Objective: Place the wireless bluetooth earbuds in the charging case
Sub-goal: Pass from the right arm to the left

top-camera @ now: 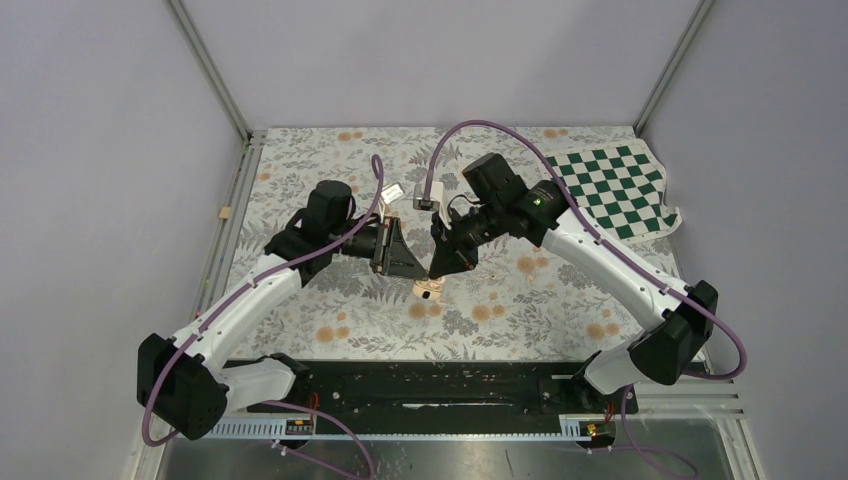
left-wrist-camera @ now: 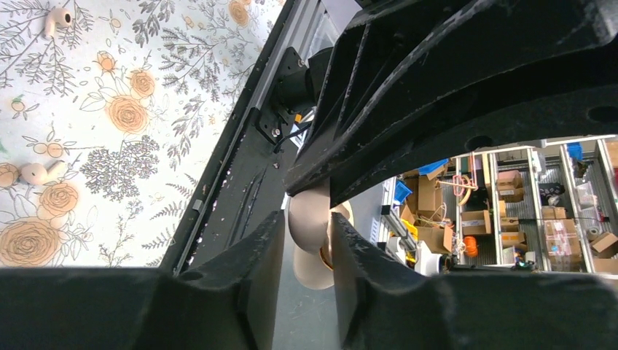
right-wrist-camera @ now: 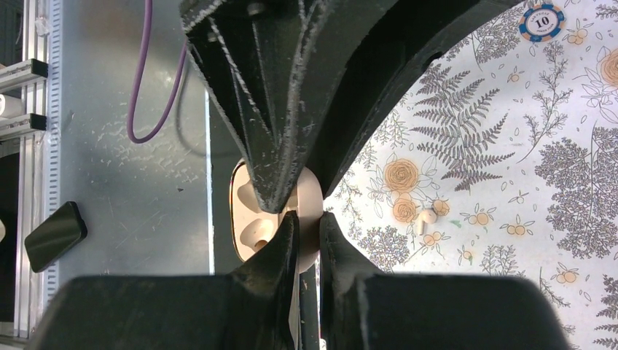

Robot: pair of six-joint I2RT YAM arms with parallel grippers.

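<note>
The peach-beige charging case point(top-camera: 428, 290) is held above the table's middle, between both grippers. In the right wrist view the case point(right-wrist-camera: 248, 219) is open and its two wells look empty. My right gripper point(right-wrist-camera: 309, 222) is shut on one thin wall of the case. In the left wrist view my left gripper point(left-wrist-camera: 308, 240) is part open around the case's rounded body point(left-wrist-camera: 310, 226). Two earbuds point(left-wrist-camera: 57, 18) point(left-wrist-camera: 40, 173) lie loose on the floral mat. One earbud point(right-wrist-camera: 426, 216) shows in the right wrist view, to the right of the case.
A green-and-white checkered cloth point(top-camera: 615, 185) lies at the back right. A blue poker chip point(right-wrist-camera: 543, 22) sits on the mat. The black base rail point(top-camera: 430, 385) runs along the near edge. Grey walls stand on both sides.
</note>
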